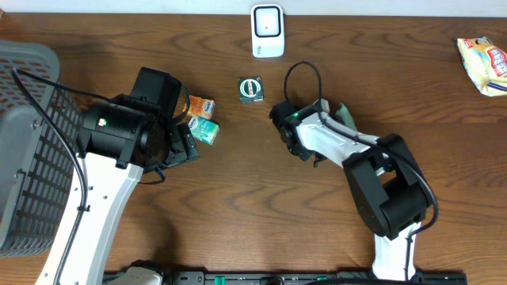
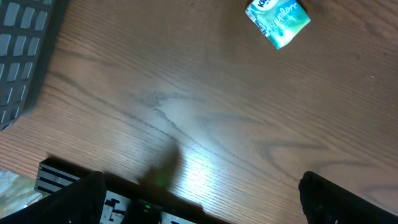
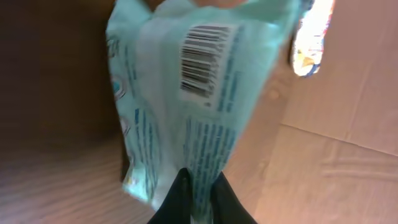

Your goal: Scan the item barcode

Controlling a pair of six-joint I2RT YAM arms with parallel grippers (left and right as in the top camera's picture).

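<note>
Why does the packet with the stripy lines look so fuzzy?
Right wrist view: the teal packet sits very close to the lens, so it blurs, though its barcode is legible. Left wrist view: glare whitens the table. Overhead view: sharp.

Mock shop checkout: barcode scanner [image 1: 268,30], grey basket [image 1: 32,158], snack packets [image 1: 483,65], wooden table [image 1: 238,206].

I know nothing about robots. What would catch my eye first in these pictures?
The right gripper pinches a pale green packet, its barcode plain in the wrist view. A white scanner stands at the far edge of the table. The left gripper hangs open near a teal packet, with a grey basket at the left.
</note>
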